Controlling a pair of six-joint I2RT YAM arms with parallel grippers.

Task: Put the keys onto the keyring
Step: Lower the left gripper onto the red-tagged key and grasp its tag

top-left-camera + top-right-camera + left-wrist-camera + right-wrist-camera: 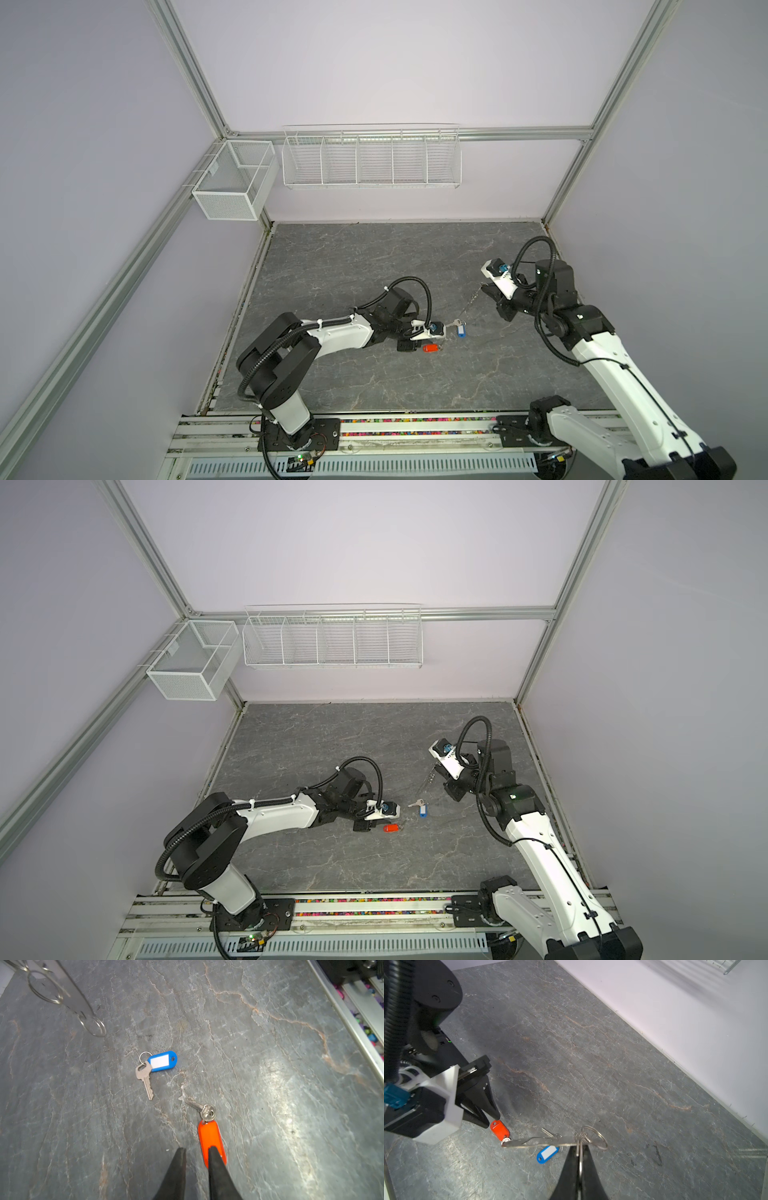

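Two keys lie flat on the grey stone table. One carries a blue tag (163, 1061) (459, 330) (423, 811), the other a red-orange tag (209, 1136) (431, 348) (390, 828). My left gripper (197, 1149) (492, 1121) is low at the red tag's end, its jaws narrowly open. One finger overlaps the tag and the other is over bare table. My right gripper (579, 1149) (484, 286) is shut on a metal ring of the keyring (546, 1141) (70, 995) (471, 301). The flat holder hangs above the table, its far end over the keys.
White wire baskets (372, 156) (235, 183) hang on the back wall, well above the table. A metal rail (415, 428) with coloured bits runs along the table's front edge. Walls close the left, back and right sides.
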